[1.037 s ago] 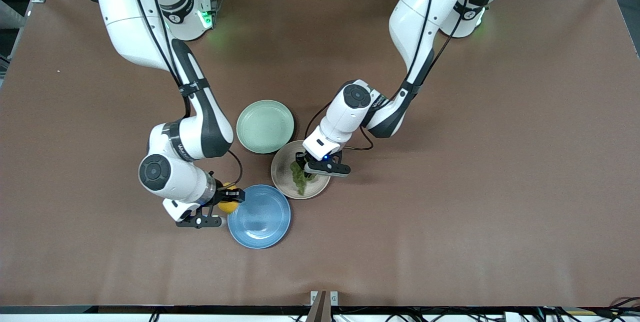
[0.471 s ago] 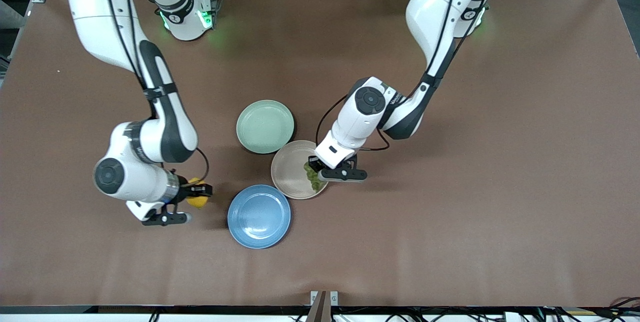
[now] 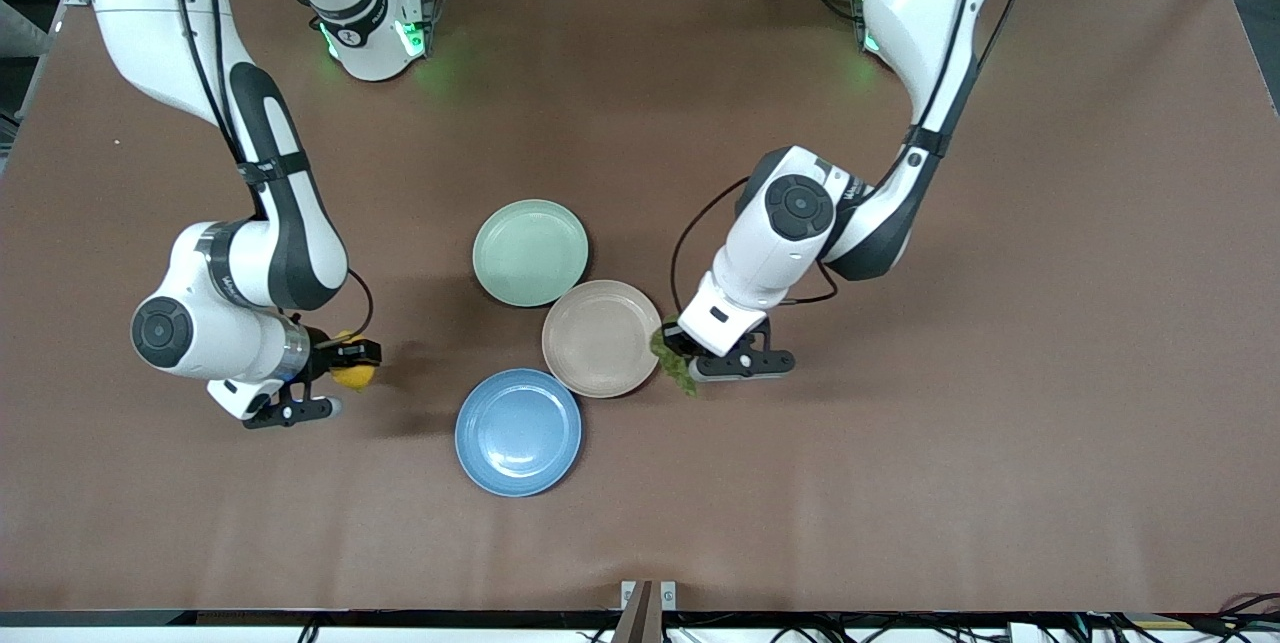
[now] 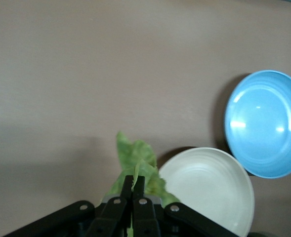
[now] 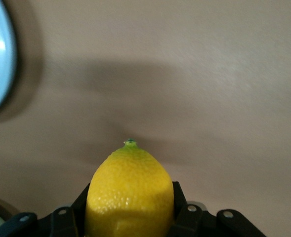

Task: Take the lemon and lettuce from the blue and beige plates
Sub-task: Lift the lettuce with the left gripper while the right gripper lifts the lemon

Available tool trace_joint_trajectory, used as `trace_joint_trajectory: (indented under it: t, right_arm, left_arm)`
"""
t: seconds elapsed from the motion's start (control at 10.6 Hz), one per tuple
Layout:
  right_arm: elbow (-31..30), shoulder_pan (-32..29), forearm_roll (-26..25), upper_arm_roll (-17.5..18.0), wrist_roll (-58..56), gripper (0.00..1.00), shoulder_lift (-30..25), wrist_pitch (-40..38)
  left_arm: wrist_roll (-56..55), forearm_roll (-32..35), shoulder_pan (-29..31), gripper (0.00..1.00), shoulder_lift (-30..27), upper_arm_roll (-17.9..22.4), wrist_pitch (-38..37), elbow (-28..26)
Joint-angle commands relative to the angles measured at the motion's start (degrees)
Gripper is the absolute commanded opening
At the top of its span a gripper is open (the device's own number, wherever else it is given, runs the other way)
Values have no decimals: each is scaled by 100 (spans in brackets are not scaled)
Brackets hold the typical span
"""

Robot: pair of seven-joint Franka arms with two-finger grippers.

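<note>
The yellow lemon (image 3: 352, 374) (image 5: 129, 195) is clamped in my right gripper (image 3: 345, 363) (image 5: 130, 217), held over bare table toward the right arm's end, away from the blue plate (image 3: 518, 432). My left gripper (image 3: 690, 363) (image 4: 134, 185) is shut on the green lettuce (image 3: 672, 359) (image 4: 135, 160), which hangs just past the rim of the beige plate (image 3: 598, 337) on the left arm's side. Both plates carry nothing. In the left wrist view the beige plate (image 4: 209, 190) and blue plate (image 4: 264, 131) show beside the leaf.
A pale mint-green plate (image 3: 530, 252) lies farther from the front camera than the beige plate, touching its rim. Brown table (image 3: 1000, 373) stretches wide toward both arms' ends.
The right gripper carried the lemon away from the blue plate toward the right arm's end. The left gripper lifted the lettuce off the beige plate and moved it past the rim.
</note>
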Motion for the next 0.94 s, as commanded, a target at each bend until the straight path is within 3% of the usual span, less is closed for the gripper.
trace_joint_trajectory:
  t: [0.0,0.28,0.85]
  right_arm:
    - [-659,-214,-278,78,-108,41,-493,78]
    - [-1081,-425,-612,86,-108,42,-642,287]
    - [-2408,-751,-613,104,-117,43,-1038,1719]
  left_arm:
    - [37,434,216,0,-272,21,-454,-119]
    - [458,462,550,0,-378,21,-816,-119]
    - [1109,471,1042,0,-519,30,-1211,-119]
